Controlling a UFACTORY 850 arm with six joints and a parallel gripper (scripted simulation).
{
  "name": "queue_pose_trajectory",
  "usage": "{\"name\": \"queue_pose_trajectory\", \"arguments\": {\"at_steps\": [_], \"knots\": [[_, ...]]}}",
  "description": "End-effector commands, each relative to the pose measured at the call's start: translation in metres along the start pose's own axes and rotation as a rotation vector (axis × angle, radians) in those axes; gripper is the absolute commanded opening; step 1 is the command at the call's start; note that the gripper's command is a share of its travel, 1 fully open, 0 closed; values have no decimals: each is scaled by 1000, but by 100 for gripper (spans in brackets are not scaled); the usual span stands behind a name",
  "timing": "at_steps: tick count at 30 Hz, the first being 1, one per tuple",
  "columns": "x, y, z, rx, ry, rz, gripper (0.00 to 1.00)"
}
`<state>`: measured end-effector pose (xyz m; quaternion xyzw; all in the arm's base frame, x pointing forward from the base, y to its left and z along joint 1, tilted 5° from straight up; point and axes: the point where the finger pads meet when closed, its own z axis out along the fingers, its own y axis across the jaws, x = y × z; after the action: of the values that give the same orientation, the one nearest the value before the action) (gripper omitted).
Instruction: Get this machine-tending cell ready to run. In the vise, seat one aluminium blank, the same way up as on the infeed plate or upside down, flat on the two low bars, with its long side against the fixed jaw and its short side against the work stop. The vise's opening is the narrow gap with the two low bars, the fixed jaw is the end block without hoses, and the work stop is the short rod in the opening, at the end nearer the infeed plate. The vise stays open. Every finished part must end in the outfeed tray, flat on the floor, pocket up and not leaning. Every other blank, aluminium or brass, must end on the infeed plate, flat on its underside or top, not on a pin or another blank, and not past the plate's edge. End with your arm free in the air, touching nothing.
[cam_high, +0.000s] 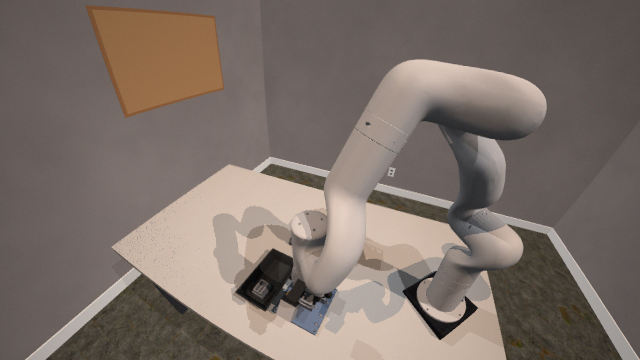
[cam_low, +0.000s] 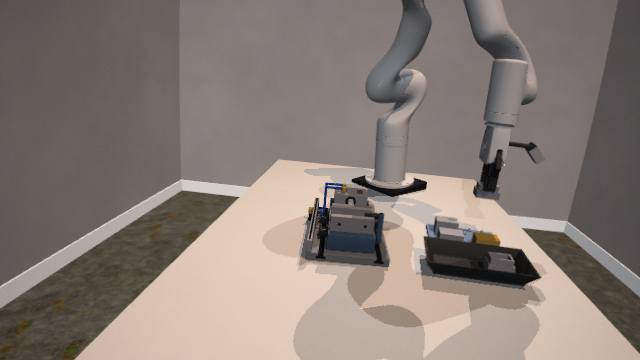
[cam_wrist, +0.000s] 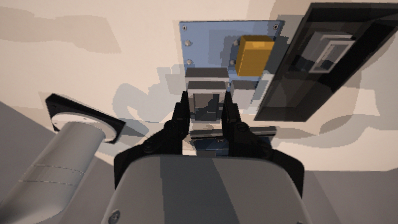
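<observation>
My gripper (cam_low: 487, 186) is shut on a grey aluminium block (cam_wrist: 206, 106) and holds it in the air above the blue infeed plate (cam_wrist: 230, 55); the block also shows in the exterior view (cam_low: 486, 191). Its upper face looks darker in the middle, and I cannot tell whether that is a pocket. On the plate lie two grey blanks (cam_wrist: 206, 75) and a brass blank (cam_wrist: 255, 54). The black outfeed tray (cam_low: 477, 262) beside the plate holds a finished part (cam_wrist: 328, 51) lying pocket up. The vise (cam_low: 347, 225) stands to the left with its opening empty.
The arm's base (cam_low: 390, 182) stands behind the vise on a black plate. Blue hoses (cam_low: 330, 192) rise at the vise's far end. The tray and the infeed plate sit close together near the table's right edge.
</observation>
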<state>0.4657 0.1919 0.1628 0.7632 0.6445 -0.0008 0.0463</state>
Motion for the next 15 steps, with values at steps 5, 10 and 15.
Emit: {"name": "queue_pose_trajectory", "arguments": {"at_steps": [5, 10, 15], "knots": [[-17, 66, -2, -2, 0, 2, 0], [-30, 98, -3, -2, 0, 2, 0], [-46, 130, -3, -2, 0, 2, 0]]}}
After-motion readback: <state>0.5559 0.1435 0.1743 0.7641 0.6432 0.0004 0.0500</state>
